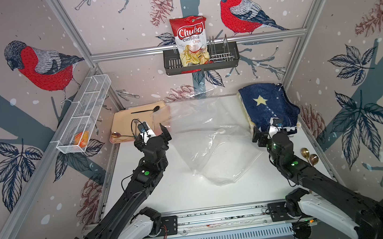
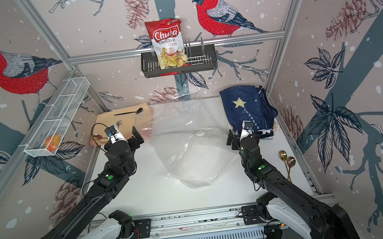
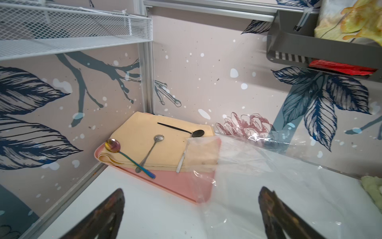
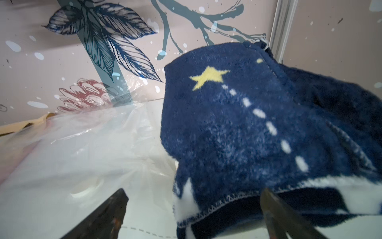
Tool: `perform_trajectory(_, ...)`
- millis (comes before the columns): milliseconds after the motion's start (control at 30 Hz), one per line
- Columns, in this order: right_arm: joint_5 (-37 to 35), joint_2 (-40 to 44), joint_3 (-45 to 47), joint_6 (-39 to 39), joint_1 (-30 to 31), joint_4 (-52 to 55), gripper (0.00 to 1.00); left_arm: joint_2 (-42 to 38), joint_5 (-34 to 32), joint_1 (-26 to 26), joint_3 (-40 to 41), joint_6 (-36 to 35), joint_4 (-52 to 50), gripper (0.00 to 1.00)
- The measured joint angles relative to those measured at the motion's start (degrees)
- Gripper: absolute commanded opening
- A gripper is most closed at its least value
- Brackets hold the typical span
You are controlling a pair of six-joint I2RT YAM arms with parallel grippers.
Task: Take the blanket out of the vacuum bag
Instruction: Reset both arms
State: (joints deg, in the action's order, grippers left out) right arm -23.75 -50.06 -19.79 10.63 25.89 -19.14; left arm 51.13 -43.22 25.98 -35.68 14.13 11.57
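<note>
Left jaws: wide, nothing between them. Right jaws: wide, also empty.

The blanket [image 1: 268, 106] is out of the bag, a navy heap with a yellow star, lying on the table [image 1: 158, 178] directly ahead of the right jaws. In both top views my right wrist hides its near edge. In the right wrist view its stitched hem [image 4: 217, 203] crosses one fingertip [image 4: 275, 209]; can't tell if they touch.

The vacuum bag [image 1: 212, 142] lies flat between the two pairs of jaws. It is transparent on a white table, so its outline is hard to trace and I can't make out its mouth. The white valve cap [image 2: 199, 133] faces up, closer to the right jaws.

Ahead of the left jaws, a corner of the bag [image 3: 206, 165] overlaps the pink tray [image 3: 182, 186] and the beige cloth [image 3: 157, 144], blurring what's under it. Three spoons on the cloth are clear; a fourth item under the plastic I can't identify.

Two gold spoons [image 1: 308, 155] lie beside my right arm, which cuts off their handles.
</note>
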Motion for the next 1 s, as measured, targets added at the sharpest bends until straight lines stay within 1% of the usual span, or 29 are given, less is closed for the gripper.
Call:
perform_trajectory(100,0.9,-0.3,1.4,-1.8,-0.1,-3.0,1.00,-0.2,2.9,-4.6,6.9,-0.8,10.0,0.98)
perform_trajectory(200,1.1,-1.2,2.4,-3.1,-1.7,-6.3,1.00,4.9,3.1,-6.1,17.5,-5.0,26.9,0.99)
perform_trajectory(300,2.9,-2.3,4.1,-3.2,-3.5,-8.7,1.00,14.7,2.9,-6.3,26.8,-12.9,43.5,0.99)
perform_trajectory(400,4.8,-3.2,4.8,-3.2,-5.8,-9.0,1.00,25.6,0.0,-6.3,30.2,-20.3,59.7,1.00)
perform_trajectory(467,6.1,-3.1,4.8,-3.3,-7.9,-9.1,1.00,31.4,-2.9,-6.3,31.1,-22.8,67.3,0.99)
perform_trajectory(533,8.0,-2.6,5.0,-4.1,-9.9,-9.6,1.00,35.9,-5.0,-6.4,31.1,-24.0,71.7,0.99)
perform_trajectory(567,9.0,-2.3,5.3,-4.7,-10.6,-10.1,1.00,38.4,-5.0,-6.4,31.0,-24.3,74.2,0.98)
perform_trajectory(667,12.7,-1.7,6.6,-6.2,-12.7,-12.2,1.00,42.9,-5.1,-6.4,28.9,-26.4,76.0,0.98)
perform_trajectory(800,14.7,-3.1,9.2,-6.5,-15.1,-15.9,1.00,43.7,-6.1,-6.4,27.7,-27.3,78.9,0.98)
perform_trajectory(1000,16.2,-5.4,11.2,-7.8,-16.4,-20.4,1.00,43.8,-6.6,-6.4,27.6,-28.0,79.4,0.98)
